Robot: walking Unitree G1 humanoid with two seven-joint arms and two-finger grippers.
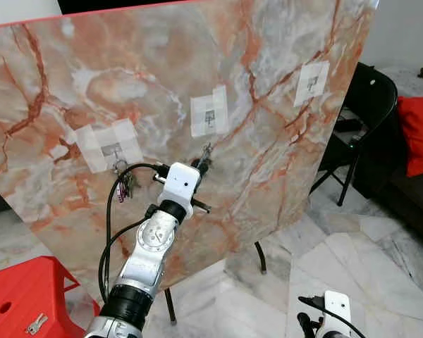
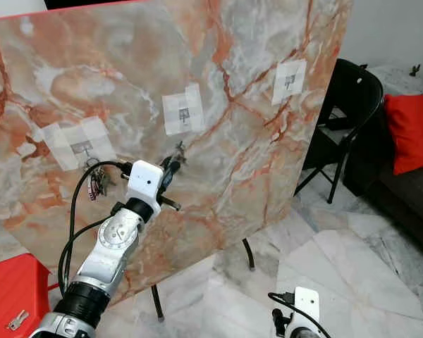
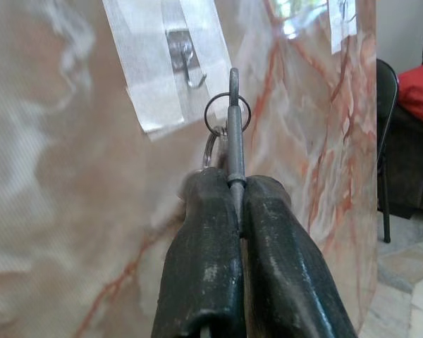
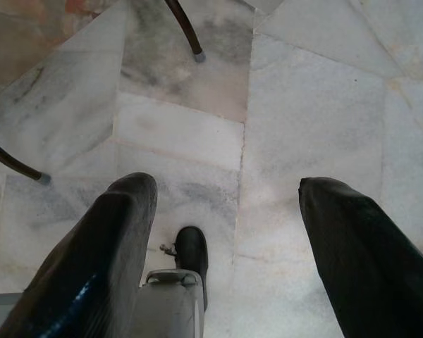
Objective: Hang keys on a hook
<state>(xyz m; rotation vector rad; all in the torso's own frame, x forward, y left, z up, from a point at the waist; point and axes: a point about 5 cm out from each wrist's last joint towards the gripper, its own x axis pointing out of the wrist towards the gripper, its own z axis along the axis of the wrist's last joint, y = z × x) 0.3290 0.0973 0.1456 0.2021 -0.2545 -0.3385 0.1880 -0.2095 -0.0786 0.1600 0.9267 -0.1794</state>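
My left gripper (image 1: 203,163) is raised against a leaning marble board (image 1: 268,141) and is shut on a key (image 3: 233,120) with split rings (image 3: 226,113). The key tip sits just below and beside the middle hook (image 3: 190,70), which is taped to the board with white tape (image 1: 209,111). Another bunch of keys (image 1: 124,182) hangs from the left taped hook (image 1: 113,149). A third taped hook (image 1: 311,83) is at the upper right. My right gripper (image 4: 225,204) hangs low over the floor, open with nothing between its fingers.
The board rests on thin legs, and a black chair (image 1: 363,105) stands behind it at the right. A red stool (image 1: 28,299) with a small key (image 1: 35,324) on it stands at the lower left. A red cushion (image 1: 419,134) lies at the right. Marble floor tiles (image 1: 366,253) spread below.
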